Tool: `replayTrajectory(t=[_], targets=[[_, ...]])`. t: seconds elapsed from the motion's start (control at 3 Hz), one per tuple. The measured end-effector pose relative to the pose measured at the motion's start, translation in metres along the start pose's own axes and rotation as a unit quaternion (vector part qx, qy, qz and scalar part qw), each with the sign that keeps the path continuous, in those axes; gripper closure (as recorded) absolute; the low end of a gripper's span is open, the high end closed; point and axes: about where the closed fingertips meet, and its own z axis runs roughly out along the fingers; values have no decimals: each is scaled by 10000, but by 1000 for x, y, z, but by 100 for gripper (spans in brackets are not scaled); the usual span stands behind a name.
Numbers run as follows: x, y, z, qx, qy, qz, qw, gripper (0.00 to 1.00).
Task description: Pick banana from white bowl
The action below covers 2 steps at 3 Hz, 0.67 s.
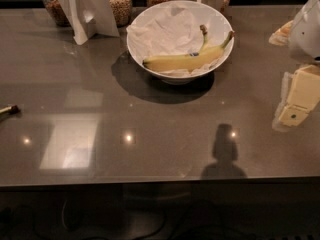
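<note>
The white bowl (150, 21) stands at the back middle of the grey table, lined with crumpled white paper. The yellow banana (182, 61) lies across its front half, stem tip pointing up to the right rim. A second thin brownish stem (203, 34) rises behind it. My gripper (293, 113), cream-coloured, hangs at the right edge of the view, above the table, well to the right of the bowl and a little nearer than it, touching nothing.
Glass jars of grain (120, 1) and a white folded card stand (87, 9) stand at the back left. A small dark-tipped object (9, 110) lies at the left edge. The table's front edge (160, 181) runs across the bottom.
</note>
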Motion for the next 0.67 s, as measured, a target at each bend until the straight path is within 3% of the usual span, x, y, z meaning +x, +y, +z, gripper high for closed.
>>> replayTrajectory(t=[0.33,0.67], targets=[[-1,-1,-1,28,-16,-9,10000,0],[-26,-20,0,308,-389,-302,9983,0]])
